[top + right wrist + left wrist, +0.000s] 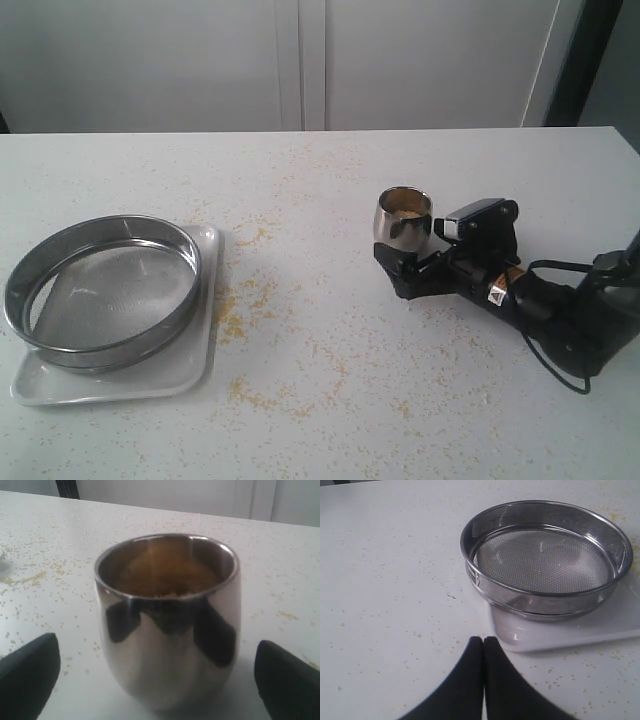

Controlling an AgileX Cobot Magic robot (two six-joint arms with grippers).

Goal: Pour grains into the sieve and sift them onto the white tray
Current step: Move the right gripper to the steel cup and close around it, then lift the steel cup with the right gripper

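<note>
Sieve (pixel 105 290), steel rim, grey mesh, on white tray (pixel 190 375), left hand (pixel 483 642) closed, right hand (pixel 157 650) open flanking cup (pixel 404 216)

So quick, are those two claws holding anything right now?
Left claw: closed, holding nothing.
Right claw: open on either side of the steel cup, not gripping it.

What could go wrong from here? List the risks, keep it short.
1. The cup is smooth and rounded; the open right end effector could nudge it over or lose it when closing.
2. The sieve overhangs the edge of the white tray, so sifted grains may miss it.
3. Stray grains already litter the table; the carry across may spill more.
</note>
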